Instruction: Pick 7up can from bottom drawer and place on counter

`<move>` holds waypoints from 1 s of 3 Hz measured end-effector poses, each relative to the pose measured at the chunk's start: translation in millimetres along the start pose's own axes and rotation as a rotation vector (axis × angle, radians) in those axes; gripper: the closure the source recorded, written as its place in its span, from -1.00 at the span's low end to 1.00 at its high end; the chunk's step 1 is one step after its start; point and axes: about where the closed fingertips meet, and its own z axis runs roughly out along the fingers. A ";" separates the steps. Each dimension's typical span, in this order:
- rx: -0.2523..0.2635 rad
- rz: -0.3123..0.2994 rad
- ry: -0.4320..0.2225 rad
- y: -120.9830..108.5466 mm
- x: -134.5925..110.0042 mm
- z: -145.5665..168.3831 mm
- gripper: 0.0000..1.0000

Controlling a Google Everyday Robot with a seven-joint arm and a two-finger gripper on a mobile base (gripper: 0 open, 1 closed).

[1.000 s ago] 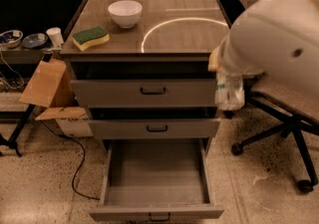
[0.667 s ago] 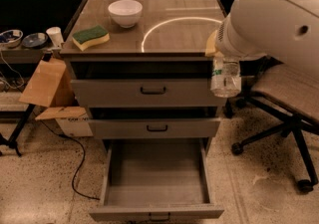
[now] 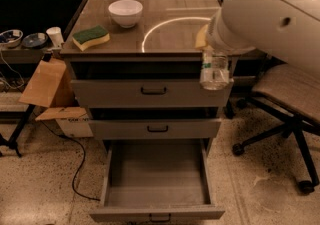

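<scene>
Camera view, and the desk's first question: where is the 7up can?

Photographer: In the air. It hangs from the gripper at the cabinet's right front corner. It is above the level of the counter. The gripper is closed around its upper part, under the big white arm.

Desk: How will the can handle?

Photographer: My judgement is light, thin-walled and smooth. It is easy to carry, easy to crush, and could slip or swing if the hold is loose. Firm but modest pressure across the round side wall looks like the sensible grasp. The rim or base would be a poorer place to hold.

Desk: What's in the way?

Photographer: Chiefly the counter's front edge, though the can is held higher than the top. On the counter, the white bowl and the green-and-yellow sponge lie toward the left, well apart from the can. The right side shows only a bright arc of reflected light. The bottom drawer stands pulled out below, with the middle drawer above it. An office chair sits to the right beneath the arm, and a cardboard box leans at the left.
</scene>
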 end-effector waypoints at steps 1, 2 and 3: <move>-0.111 0.001 -0.017 58.5 -23.7 20.8 1.00; -0.189 0.012 -0.030 113.9 -49.2 37.7 1.00; -0.215 0.025 -0.040 164.0 -82.3 57.9 1.00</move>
